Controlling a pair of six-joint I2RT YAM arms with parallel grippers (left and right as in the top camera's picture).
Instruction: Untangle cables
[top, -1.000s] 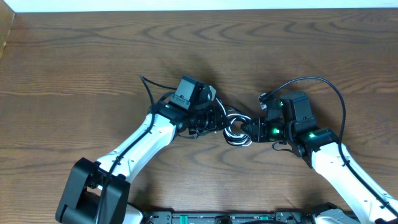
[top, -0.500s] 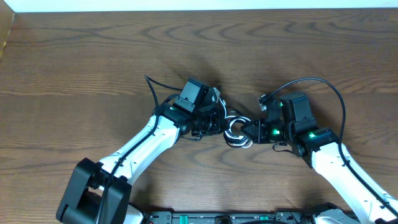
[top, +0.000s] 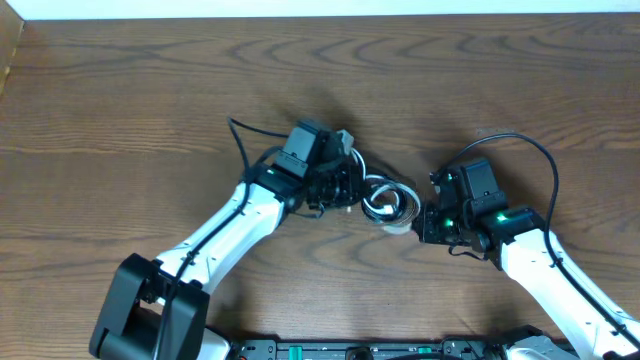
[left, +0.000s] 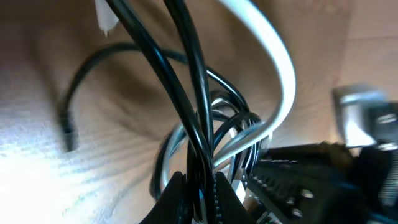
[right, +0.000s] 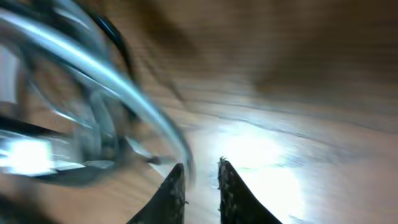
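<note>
Cables (top: 385, 203) bunched in a small black-and-white coil held up off the desk (top: 150, 100) by the left hand, between the two hands. Coil just beyond the fingertips of the left hand (top: 348, 186), and close in front of the right hand (top: 421, 220).

From the left wrist: left hand (left: 199, 190) closed tight on two black strands (left: 186, 81), rising straight out from between the fingertips (left: 175, 193). White strand (left: 283, 81) arching over beyond them and dropping back into the coil (several loops, black and pale mixed) just ahead of that hand. One loose black end (left: 67, 134) lying apart on the wood, off to that hand's left side in its own view.

From the right wrist: right hand (right: 198, 180) narrow, with a pale strand (right: 118, 81) sweeping down towards the gap. Too blurred to tell whether actually pinched.
</note>
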